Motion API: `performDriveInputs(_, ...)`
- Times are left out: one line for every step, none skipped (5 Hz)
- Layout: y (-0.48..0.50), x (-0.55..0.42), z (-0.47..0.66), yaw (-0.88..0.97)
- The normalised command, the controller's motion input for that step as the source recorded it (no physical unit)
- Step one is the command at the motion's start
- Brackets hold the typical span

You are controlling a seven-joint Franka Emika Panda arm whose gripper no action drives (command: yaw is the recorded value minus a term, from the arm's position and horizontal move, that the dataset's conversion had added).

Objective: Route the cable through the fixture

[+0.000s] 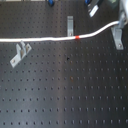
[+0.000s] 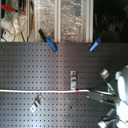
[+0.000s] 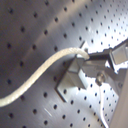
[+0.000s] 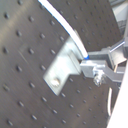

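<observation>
The cable (image 1: 50, 38) lay across the desk (image 1: 65, 85), its red band (image 1: 77, 36) near mid-span. The wrist views showed the hand (image 3: 89, 59) clamped on the cable's end beside a bracket (image 4: 62, 67); the second exterior view alone showed blue clips (image 2: 51, 44).

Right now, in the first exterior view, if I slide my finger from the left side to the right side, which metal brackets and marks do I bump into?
Left bracket → middle bracket → red band on the cable → right bracket, near where the cable rises toward the arm.
</observation>
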Motion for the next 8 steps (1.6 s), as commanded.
performDriveInputs(-0.019,0.0,0.02,0.0)
performDriveInputs(-0.138,-0.473,0.24,0.0)
performDriveInputs(-0.008,0.0,0.01,0.0)
performDriveInputs(0.0,0.0,0.0,0.0)
performDriveInputs(0.0,0.0,0.01,0.0)
performDriveInputs(0.214,0.01,0.03,0.09)
performDriveInputs(0.009,0.001,0.01,0.0)
performDriveInputs(0.177,-0.004,0.19,0.0)
